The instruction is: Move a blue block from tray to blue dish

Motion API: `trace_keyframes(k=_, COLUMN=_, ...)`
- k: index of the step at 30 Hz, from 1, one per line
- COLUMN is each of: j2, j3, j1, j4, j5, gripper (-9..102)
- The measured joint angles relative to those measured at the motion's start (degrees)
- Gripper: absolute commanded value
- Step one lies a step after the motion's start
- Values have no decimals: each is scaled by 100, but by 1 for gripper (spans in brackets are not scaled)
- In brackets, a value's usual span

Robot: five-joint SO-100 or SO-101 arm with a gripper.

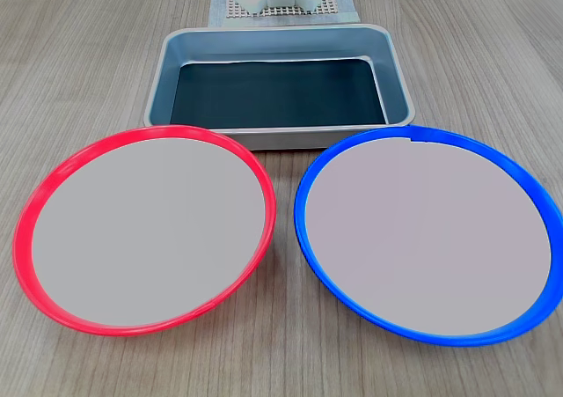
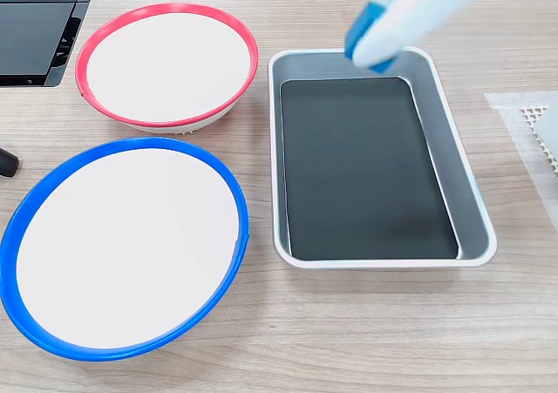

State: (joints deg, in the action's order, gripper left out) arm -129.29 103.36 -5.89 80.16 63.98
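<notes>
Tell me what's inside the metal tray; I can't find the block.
The tray shows its bare dark bottom in both fixed views, no block. In a fixed view, a blurred white-and-blue shape covers its far corner, so that spot stays unseen.

A red-rimmed dish point(image 1: 145, 230) with a pale inside lay on the wood-grain worktop point(image 1: 79, 54), at the left in one fixed view and at the upper left in the other point(image 2: 166, 66). A white mesh mat point(image 1: 281, 11) on a pale sheet sat at the worktop's far edge, with white objects on it, too cropped to identify. A dark flat panel point(image 2: 39, 27), perhaps a device, occupied the other view's upper left corner.
</notes>
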Motion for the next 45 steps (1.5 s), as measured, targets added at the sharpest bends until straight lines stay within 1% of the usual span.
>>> trace_keyframes(k=2, j2=-18, j3=-422, j1=70, j4=0, j5=-747, gripper=-1)
trace_keyframes(k=3, j2=-18, j3=-756, j1=281, j4=-70, j5=-1318, gripper=-1)
trace_keyframes(k=6, j2=88, j3=-1345, j1=896, j4=-272, j5=-2312, gripper=-1)
trace_keyframes(k=8, j2=255, j3=-1582, j1=1424, j4=-501, j5=-2795, gripper=-1)
trace_keyframes(k=11, j2=598, j3=-1740, j1=2145, j4=-1090, j5=-3472, gripper=-1)
trace_keyframes(k=13, j2=1046, j3=-1934, j1=2479, j4=-1740, j5=-3920, gripper=-1)
trace_keyframes(k=15, j2=1450, j3=-2074, j1=2602, j4=-2232, j5=-4096, gripper=-1)
trace_keyframes(k=18, j2=2241, j3=-2285, j1=2320, j4=-2997, j5=-4254, gripper=-1)
trace_keyframes(k=19, j2=2795, j3=-2320, j1=2013, j4=-3709, j5=-4377, gripper=-1)
trace_keyframes(k=21, j2=3111, j3=-2312, j1=1784, j4=-4096, j5=-4482, gripper=-1)
trace_keyframes(k=23, j2=3630, j3=-2320, j1=1380, j4=-4825, j5=-4518, gripper=-1)
trace_keyframes(k=25, j2=4271, j3=-2285, j1=835, j4=-5186, j5=-4526, gripper=-1)
trace_keyframes(k=28, j2=4737, j3=-2241, j1=510, j4=-5229, j5=-4526, gripper=0)
trace_keyframes(k=30, j2=5133, j3=-2188, j1=132, j4=-5036, j5=-4403, gripper=0)
trace_keyframes(k=32, j2=5379, j3=-2162, j1=-123, j4=-4693, j5=-4280, gripper=0)
trace_keyframes(k=36, j2=5801, j3=-2109, j1=-510, j4=-3744, j5=-4025, gripper=0)
trace_keyframes(k=40, j2=6047, j3=-2171, j1=-633, j4=-3340, j5=-3955, gripper=0)
trace_keyframes(k=45, j2=6521, j3=-2373, j1=-650, j4=-3032, j5=-3850, gripper=7)
